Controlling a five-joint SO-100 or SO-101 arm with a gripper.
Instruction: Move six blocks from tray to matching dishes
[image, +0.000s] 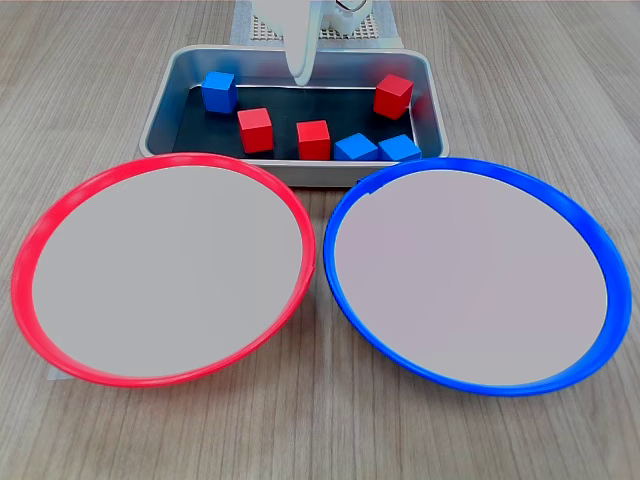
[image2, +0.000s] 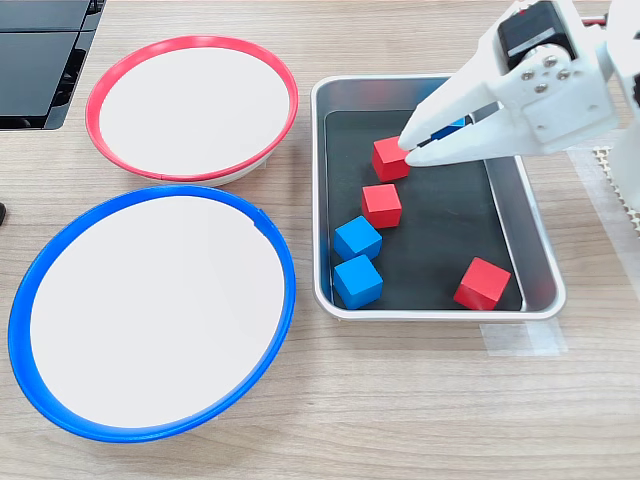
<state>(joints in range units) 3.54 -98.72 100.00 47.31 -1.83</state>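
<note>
The silver tray (image: 166, 102) (image2: 440, 306) holds all six blocks. In the first exterior view, a blue block (image: 219, 92) lies at the tray's far left. Two red blocks (image: 255, 130) (image: 313, 139) and two blue blocks (image: 355, 148) (image: 400, 148) line the near wall, and a third red block (image: 393, 95) is at the right. My white gripper (image: 300, 76) (image2: 408, 148) hangs over the tray with its tips together, holding nothing, beside a red block (image2: 389, 158). It partly hides one blue block (image2: 457, 125). The red dish (image: 190, 159) (image2: 190, 42) and the blue dish (image: 470, 163) (image2: 160, 191) hold nothing.
Both dishes sit side by side on the wooden table in front of the tray, nearly touching each other. A dark flat object (image2: 40, 60) lies at the second exterior view's top left. Clear tape (image2: 520, 338) sticks beside the tray.
</note>
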